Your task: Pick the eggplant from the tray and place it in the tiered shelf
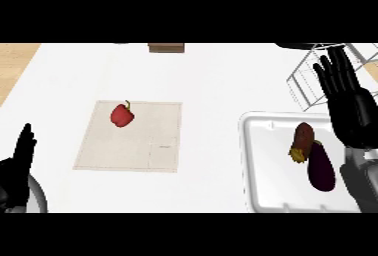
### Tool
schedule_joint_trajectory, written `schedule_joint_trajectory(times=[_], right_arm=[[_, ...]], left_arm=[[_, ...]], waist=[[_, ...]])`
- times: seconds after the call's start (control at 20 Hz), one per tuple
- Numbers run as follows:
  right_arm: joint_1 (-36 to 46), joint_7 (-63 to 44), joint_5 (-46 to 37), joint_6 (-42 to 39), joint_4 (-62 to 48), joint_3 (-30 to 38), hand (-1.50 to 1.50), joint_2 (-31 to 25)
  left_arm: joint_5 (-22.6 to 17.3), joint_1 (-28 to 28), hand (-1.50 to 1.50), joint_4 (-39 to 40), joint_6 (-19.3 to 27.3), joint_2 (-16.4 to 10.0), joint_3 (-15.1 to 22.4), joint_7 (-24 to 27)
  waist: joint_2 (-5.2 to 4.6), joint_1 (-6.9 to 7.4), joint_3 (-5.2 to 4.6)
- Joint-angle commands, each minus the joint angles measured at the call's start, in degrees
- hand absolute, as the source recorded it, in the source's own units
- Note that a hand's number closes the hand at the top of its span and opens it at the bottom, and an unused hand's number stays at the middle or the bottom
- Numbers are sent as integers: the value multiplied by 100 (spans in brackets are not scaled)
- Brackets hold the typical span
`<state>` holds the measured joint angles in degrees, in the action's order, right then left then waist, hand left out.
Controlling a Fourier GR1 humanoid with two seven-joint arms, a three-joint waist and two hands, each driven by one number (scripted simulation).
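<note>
Two black hands show, both with fingers straight and released, holding nothing. The right hand [347, 107] hangs over the far right side of the white tray [255, 165], just in front of the wire tiered shelf [303, 82] at the far right corner of the table [214, 80]. The eggplant [321, 172] lies in the tray by the table's near right edge, its stalk end touching a brown vegetable [303, 136]. The left hand [15, 170] rests at the near left edge. A red pepper [122, 115] sits on a beige mat [140, 145].
</note>
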<state>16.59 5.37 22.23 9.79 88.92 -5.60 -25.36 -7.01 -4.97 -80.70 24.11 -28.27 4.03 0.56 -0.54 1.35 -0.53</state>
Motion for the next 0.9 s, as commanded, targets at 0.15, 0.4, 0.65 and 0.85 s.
schedule_joint_trajectory(times=[0.15,0.4,0.65,0.85], right_arm=[[-377,-789,56,-154,-1000,580,-150,-820],[-1080,-842,-883,516,-1477,601,150,-1479],[-1425,-191,-1386,2566,-2371,1299,-150,-794],[-1598,1468,-613,2091,-2739,2193,-150,-322]], left_arm=[[-49,669,0,-473,-645,245,554,98],[-106,774,0,-577,-750,422,721,183],[-198,1181,0,-577,-1117,602,1020,9],[-113,1629,0,-158,-1218,902,1115,-17]], waist=[[23,-314,53],[-210,-760,-133],[2,-365,60],[36,-255,67]])
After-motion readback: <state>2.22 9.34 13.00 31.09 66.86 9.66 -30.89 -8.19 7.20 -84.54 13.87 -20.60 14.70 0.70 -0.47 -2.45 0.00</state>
